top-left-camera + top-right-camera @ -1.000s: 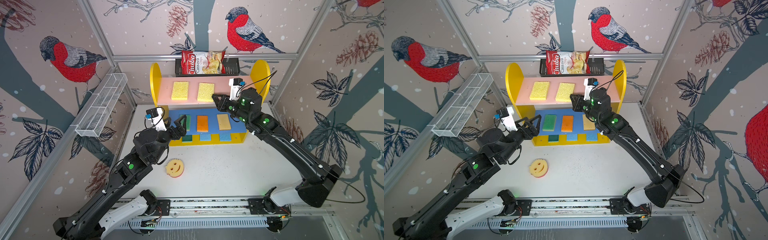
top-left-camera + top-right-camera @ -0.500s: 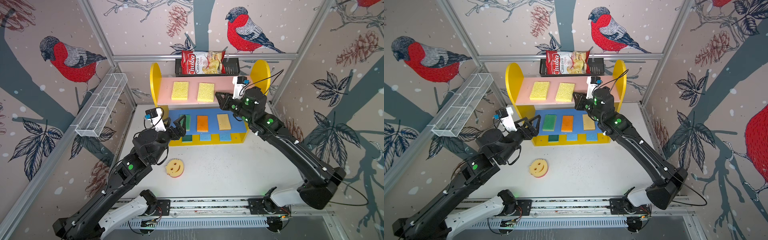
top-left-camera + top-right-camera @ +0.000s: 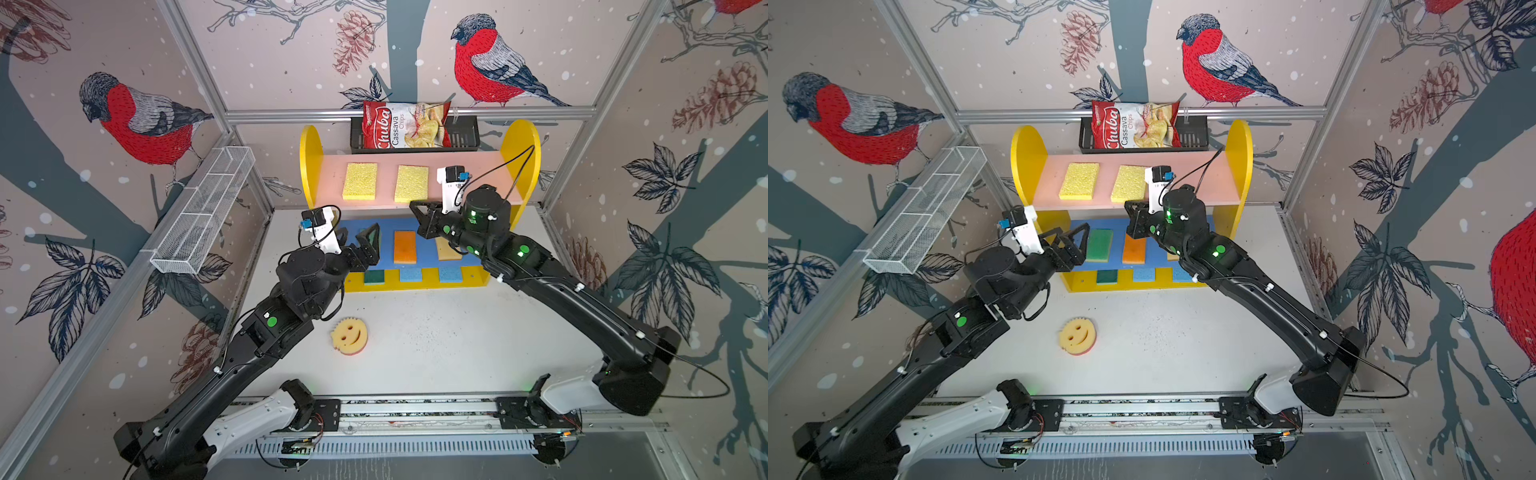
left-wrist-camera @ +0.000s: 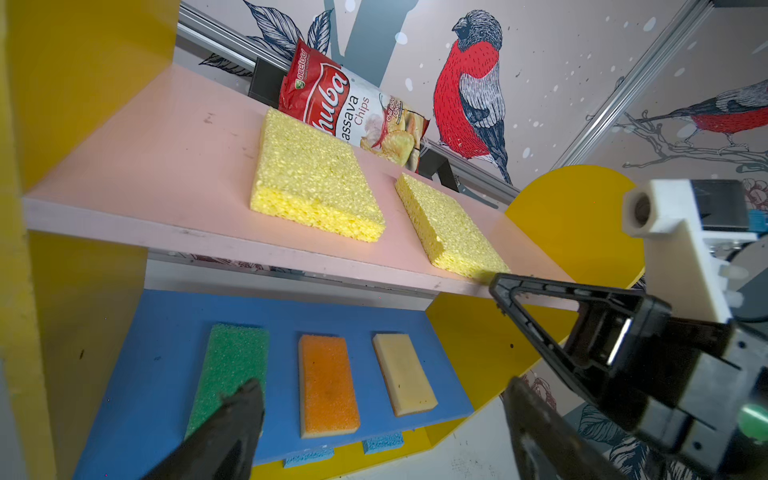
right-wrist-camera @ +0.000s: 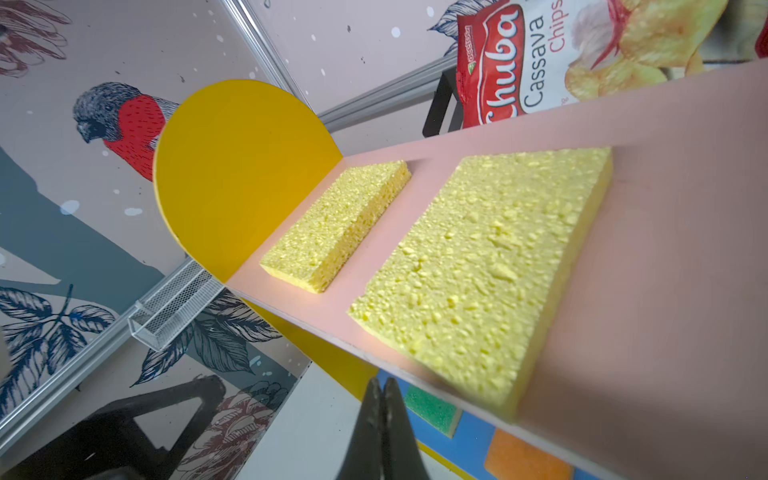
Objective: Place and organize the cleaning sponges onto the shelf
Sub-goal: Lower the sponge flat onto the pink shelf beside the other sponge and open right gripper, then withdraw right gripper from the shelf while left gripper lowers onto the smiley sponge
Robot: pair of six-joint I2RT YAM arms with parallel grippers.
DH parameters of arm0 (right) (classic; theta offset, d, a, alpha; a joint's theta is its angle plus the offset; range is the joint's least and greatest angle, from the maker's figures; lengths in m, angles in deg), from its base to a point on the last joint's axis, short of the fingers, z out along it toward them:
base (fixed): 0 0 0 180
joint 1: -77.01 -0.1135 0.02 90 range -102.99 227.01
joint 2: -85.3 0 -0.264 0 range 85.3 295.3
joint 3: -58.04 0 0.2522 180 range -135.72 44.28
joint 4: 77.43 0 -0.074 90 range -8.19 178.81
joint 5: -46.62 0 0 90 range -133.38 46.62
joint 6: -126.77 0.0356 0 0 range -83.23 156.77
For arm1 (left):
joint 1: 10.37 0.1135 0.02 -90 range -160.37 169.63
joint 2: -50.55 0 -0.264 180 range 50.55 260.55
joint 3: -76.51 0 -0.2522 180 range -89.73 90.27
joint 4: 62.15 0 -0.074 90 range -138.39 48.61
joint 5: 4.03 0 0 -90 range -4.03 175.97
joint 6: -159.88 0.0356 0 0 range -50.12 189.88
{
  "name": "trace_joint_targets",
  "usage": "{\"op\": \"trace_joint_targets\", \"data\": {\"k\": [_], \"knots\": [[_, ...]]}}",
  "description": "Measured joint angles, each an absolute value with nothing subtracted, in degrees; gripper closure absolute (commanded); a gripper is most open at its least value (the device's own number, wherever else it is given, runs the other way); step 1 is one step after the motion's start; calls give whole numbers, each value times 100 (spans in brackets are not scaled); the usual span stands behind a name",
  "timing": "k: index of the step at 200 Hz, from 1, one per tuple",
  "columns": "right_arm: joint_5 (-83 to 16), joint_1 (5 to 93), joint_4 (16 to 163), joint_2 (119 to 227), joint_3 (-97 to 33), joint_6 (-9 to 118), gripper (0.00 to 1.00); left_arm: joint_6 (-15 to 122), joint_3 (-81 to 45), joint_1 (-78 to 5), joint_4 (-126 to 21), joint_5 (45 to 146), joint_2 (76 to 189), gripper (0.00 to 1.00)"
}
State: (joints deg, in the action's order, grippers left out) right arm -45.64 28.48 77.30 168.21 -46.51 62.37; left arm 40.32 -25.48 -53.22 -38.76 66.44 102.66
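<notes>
Bright even light, blurred wrist foregrounds

Beige wallpaper walls (image 3: pixel 257 50) printed with red-breasted birds, pine cones and leaves. Silver aluminium frame bars (image 3: pixel 291 115) along edges. Speckled white table (image 3: pixel 457 340), evenly lit.

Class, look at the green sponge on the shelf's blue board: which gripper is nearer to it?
Left. The left gripper, open, is in the air, short of the green sponge; the right gripper, shut, sits higher, by the front edge of the pink top board.
</notes>
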Motion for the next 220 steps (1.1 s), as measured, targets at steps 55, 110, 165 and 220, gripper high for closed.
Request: {"op": "trace_joint_targets", "data": {"k": [55,110,165,220], "knots": [[-4540,3062,7765,16847,-4666,6237,100,4028,-2651,-5322,-3872,6635,10133,11],[-4451,3132,7770,16891,-4659,6246,100,4026,-2677,-5322,-3874,6620,10092,11],[-4383,3158,7781,17029,-4806,6257,100,4026,-2688,-5322,-3874,6622,10124,11],[-4324,3228,7770,17083,-4871,6242,100,4026,-2705,-5322,-3870,6618,10059,11]]}}
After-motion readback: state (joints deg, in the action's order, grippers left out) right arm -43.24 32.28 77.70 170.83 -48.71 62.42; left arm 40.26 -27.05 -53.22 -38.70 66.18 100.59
